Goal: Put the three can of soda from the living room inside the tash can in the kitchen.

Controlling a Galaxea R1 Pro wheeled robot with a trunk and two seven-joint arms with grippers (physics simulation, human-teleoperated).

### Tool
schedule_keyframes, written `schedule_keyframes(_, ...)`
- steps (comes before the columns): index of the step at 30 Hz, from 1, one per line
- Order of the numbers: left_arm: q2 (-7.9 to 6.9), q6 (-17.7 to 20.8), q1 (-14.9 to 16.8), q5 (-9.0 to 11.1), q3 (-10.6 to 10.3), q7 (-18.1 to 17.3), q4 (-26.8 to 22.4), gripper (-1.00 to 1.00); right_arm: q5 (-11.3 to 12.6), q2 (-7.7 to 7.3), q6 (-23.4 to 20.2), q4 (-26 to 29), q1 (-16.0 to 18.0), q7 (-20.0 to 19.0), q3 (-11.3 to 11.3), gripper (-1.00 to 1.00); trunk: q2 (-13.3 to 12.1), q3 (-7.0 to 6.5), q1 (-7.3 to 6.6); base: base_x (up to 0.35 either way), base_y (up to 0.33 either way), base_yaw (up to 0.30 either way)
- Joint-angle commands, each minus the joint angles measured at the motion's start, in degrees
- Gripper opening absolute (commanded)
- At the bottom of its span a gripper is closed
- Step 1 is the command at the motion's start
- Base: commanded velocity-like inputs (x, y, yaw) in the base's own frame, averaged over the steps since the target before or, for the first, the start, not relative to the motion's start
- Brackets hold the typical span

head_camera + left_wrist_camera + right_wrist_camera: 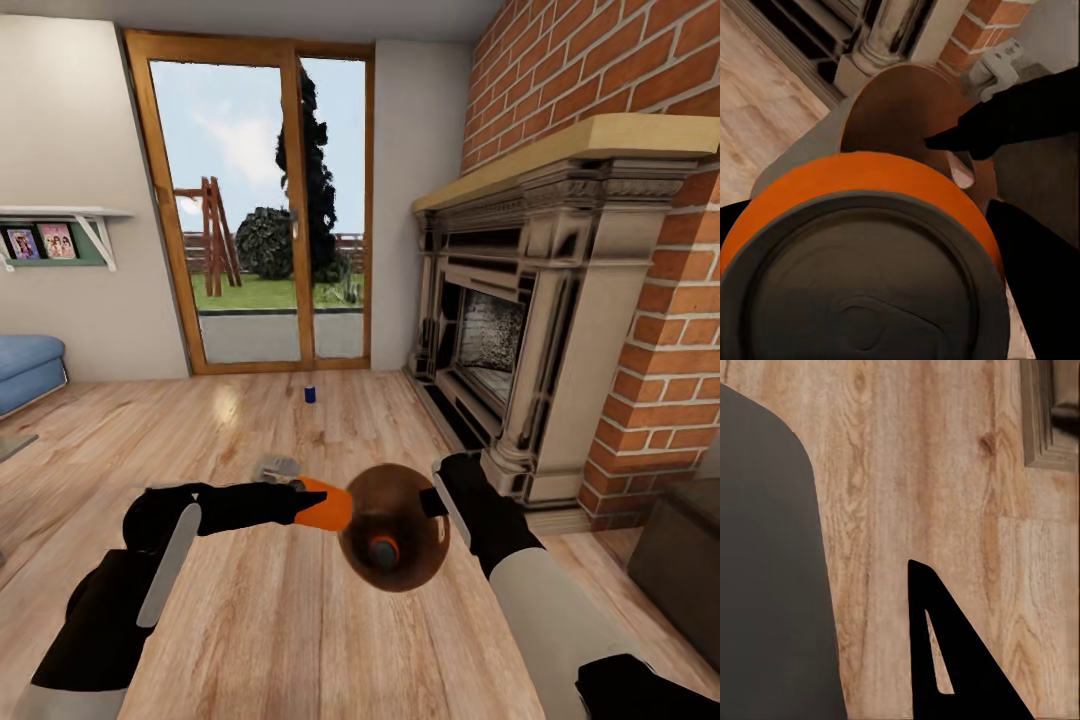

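The orange can [328, 507] lay on its side in the left gripper [318, 505], long axis level and pointing toward the trash can [393, 540], at its rim. The left arm reached across from the left. The right gripper [437, 497] clasped the bin's rim, tilting its coppery mouth upward; one can [382, 551] sat inside. A blue can [310, 394] stood upright on the floor [240, 620] near the glass doors [255, 210].

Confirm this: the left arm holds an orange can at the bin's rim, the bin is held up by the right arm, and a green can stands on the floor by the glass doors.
One detail is wrong: the can on the floor near the glass doors is dark blue, not green, as the head view shows. The rest stands: the left gripper holds the orange can at the rim of the bin, which the right gripper holds up.
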State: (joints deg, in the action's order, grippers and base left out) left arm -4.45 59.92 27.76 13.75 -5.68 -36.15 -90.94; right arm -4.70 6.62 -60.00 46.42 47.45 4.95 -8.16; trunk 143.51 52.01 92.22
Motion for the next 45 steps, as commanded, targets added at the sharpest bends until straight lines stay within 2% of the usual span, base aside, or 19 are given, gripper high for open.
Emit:
schedule_keyframes(1, 0.63, 0.08, 0.03, 0.41, -0.75, -0.15, -0.01, -1.0, 2.44, 0.07, 0.0, -0.04, 0.02, -0.13, -0.01, -1.0, 0.01, -0.01, -0.01, 0.0, 0.0, 0.0)
schedule_keyframes(4, 2.74, 0.08, 0.27, 0.41, -4.31, -0.41, -0.02, -1.0, 2.48, 0.4, 0.0, -0.15, 0.04, -0.12, -0.01, -1.0, 0.01, -0.01, -0.01, 0.0, 0.0, 0.0)
schedule_keyframes(9, 4.28, 0.08, 0.57, 0.4, -6.03, -0.49, -0.02, -1.0, 2.43, 1.21, 0.0, -0.19, 0.09, -0.04, -0.01, -1.0, 0.01, -0.01, -0.01, 0.0, 0.0, 0.0)
schedule_keyframes(12, 5.12, 0.08, 0.55, 0.29, -8.02, -0.14, -0.02, -1.0, 2.38, 1.78, 0.0, -0.19, 0.1, -0.03, -0.06, -1.0, 0.01, -0.01, -0.01, 0.0, 0.0, 0.0)
schedule_keyframes(14, 5.31, 0.08, 0.51, 0.05, -9.12, 0.27, 0.02, -1.0, 2.35, 2.05, 0.0, -0.19, 0.1, -0.03, -0.2, -1.0, 0.01, -0.01, -0.01, 0.0, 0.0, 0.0)
schedule_keyframes(18, 5.39, 0.08, 0.43, -0.13, -10.01, 2.36, 0.18, -1.0, 2.33, 2.31, 0.0, -0.15, 0.13, -0.03, -0.44, -1.0, 0.01, -0.01, -0.01, 0.0, 0.0, 0.0)
schedule_keyframes(19, 5.4, 0.08, 0.39, -0.2, -10.34, 5.39, 0.36, -1.0, 2.33, 2.43, 0.0, -0.1, 0.17, -0.03, -0.82, -1.0, 0.01, -0.01, -0.01, 0.0, 0.0, 0.0)
schedule_keyframes(22, 5.41, 0.08, 0.38, -0.26, -11.45, 8.72, 0.48, -1.0, 2.27, 2.65, 0.0, -0.05, 0.18, -0.03, -1.07, -1.0, 0.01, -0.01, -0.01, 0.0, 0.0, 0.0)
schedule_keyframes(25, 5.41, 0.08, 0.34, -0.4, -14.44, 14.13, 0.56, -1.0, 2.25, 2.8, 0.0, -0.02, 0.2, -0.03, -1.23, -1.0, 0.01, -0.01, -0.01, 0.0, 0.0, 0.0)
schedule_keyframes(30, 5.42, 0.08, 0.29, -0.38, -16.94, 20.24, 0.64, -1.0, 2.25, 2.87, 0.0, -0.01, 0.19, -0.02, -1.31, -1.0, 0.01, -0.01, -0.01, 0.0, 0.0, 0.0)
schedule_keyframes(38, 5.48, -1.47, 0.28, -0.61, -17.9, 22.1, 2.86, -1.0, 2.24, 3.23, 0.0, 0.02, 0.26, -0.02, -1.68, -1.0, 0.01, -0.01, -0.01, 0.0, 0.0, 0.0)
schedule_keyframes(45, 5.94, -5.45, 0.33, -0.68, -20.12, 22.29, 7.83, -1.0, 2.25, 3.3, 0.0, 0.06, 0.28, -0.02, -1.76, -1.0, 0.01, -0.01, -0.01, 0.0, 0.0, 0.0)
